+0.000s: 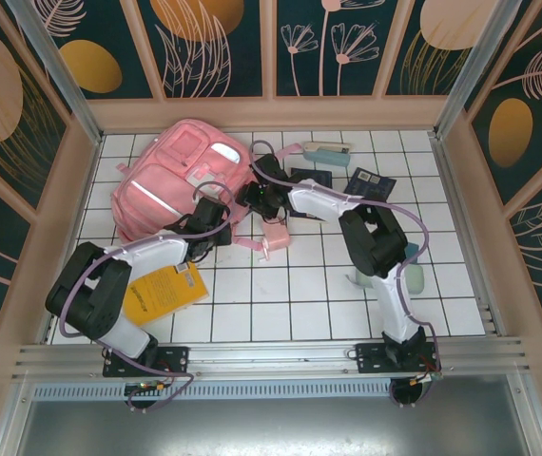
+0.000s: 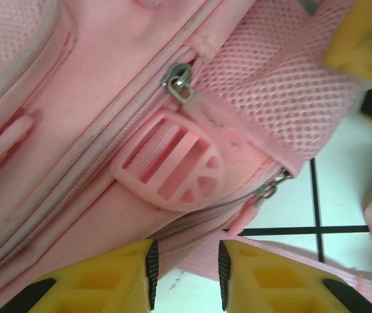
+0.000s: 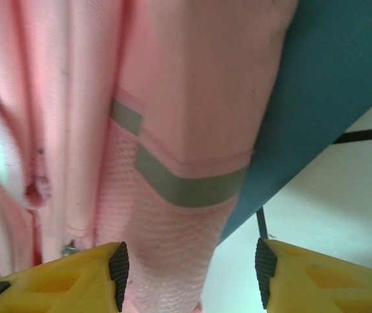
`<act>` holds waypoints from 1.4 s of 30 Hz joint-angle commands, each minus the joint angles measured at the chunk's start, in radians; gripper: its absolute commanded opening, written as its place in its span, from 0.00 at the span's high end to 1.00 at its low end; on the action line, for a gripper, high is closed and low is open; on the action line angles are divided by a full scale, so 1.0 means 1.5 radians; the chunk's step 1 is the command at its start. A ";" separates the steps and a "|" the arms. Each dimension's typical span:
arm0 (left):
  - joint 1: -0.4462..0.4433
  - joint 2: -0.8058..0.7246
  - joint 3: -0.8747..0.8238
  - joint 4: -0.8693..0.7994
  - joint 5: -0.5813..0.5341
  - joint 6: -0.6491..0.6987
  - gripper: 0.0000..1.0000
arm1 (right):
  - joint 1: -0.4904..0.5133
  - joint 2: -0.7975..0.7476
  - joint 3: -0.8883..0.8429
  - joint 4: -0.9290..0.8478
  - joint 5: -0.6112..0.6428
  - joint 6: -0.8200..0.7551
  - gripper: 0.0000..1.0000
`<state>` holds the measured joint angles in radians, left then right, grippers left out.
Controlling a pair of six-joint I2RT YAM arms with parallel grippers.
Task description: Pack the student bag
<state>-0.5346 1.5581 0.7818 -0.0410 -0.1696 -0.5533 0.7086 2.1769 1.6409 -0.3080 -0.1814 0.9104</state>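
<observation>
**Top external view.** Item: student bag, a large soft pink fabric backpack, lying flat at the far left of the white tiled bench. The left end effector is at the bag's near right edge. The right end effector is at the same edge, further back. Still unpacked: a flat yellow book beside the left arm, a small pink box just beside the bag, and dark flat items further right.

**Left wrist view.** The left end effector is narrowed to a slim gap at a pink strap. I cannot tell whether it is grasping. A metal zip slider and a pink plastic buckle lie ahead. The zip looks closed.

**Right wrist view.** The right end effector is released, its jaws wide astride pink mesh fabric bearing a grey stripe. The right pad is apart from the fabric.

**Step, as judged:** opening the bag. Next, one arm should pin the fabric while the other takes a zip pull and runs it along.
</observation>
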 commanded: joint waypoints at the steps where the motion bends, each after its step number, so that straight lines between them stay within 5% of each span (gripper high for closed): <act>1: 0.006 -0.015 -0.004 0.028 0.032 0.006 0.69 | 0.004 0.023 0.018 -0.018 -0.028 0.021 0.45; 13: 0.006 0.044 0.008 0.056 0.069 -0.014 0.73 | 0.001 0.029 0.017 0.018 -0.043 0.018 0.72; 33: 0.005 0.142 0.057 0.066 0.079 -0.017 0.72 | 0.001 0.028 0.004 0.028 -0.047 0.024 0.72; 42: 0.006 0.066 0.054 0.030 0.060 -0.026 0.72 | 0.000 0.029 0.002 0.031 -0.046 0.027 0.73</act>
<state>-0.5346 1.7195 0.8478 0.0181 -0.0746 -0.5797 0.7086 2.2127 1.6478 -0.2726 -0.2367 0.9348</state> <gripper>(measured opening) 0.284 0.272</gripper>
